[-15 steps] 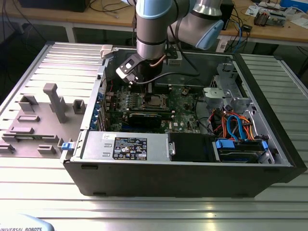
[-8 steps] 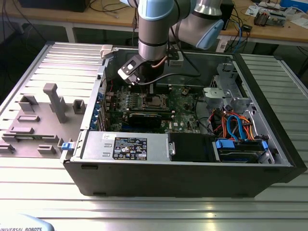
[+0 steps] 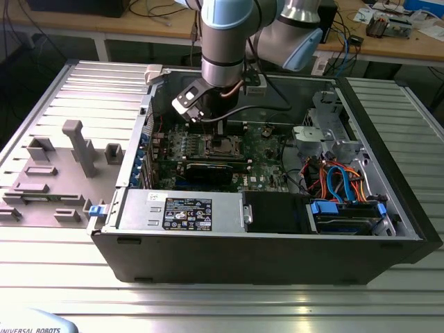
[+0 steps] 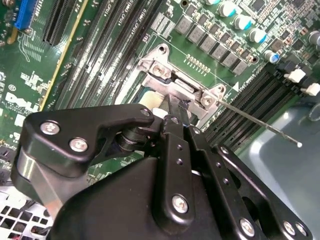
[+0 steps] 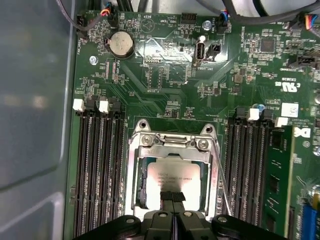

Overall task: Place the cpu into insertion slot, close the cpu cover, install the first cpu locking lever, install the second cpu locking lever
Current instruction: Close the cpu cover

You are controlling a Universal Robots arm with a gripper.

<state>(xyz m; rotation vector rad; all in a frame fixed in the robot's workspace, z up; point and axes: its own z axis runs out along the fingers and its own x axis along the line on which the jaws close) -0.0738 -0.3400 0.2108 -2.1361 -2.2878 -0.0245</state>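
Note:
The insertion slot sits mid-board inside the open computer case. In the first wrist view the cpu lies in it, silvery face up. It shows through the window of the cpu cover, which lies flat over the socket. My gripper is shut with nothing between its fingers. Its tips are at the cpu's edge nearest the wrist, right at the cover's rim. In the second wrist view the gripper reaches down onto the socket's silver frame. A thin wire locking lever sticks out free beside the socket.
Rows of black memory slots flank the socket on both sides. A black graphics card lies in front of the socket, with the power supply in front of that. Mostly red and orange cables fill the case at the exterior view's right.

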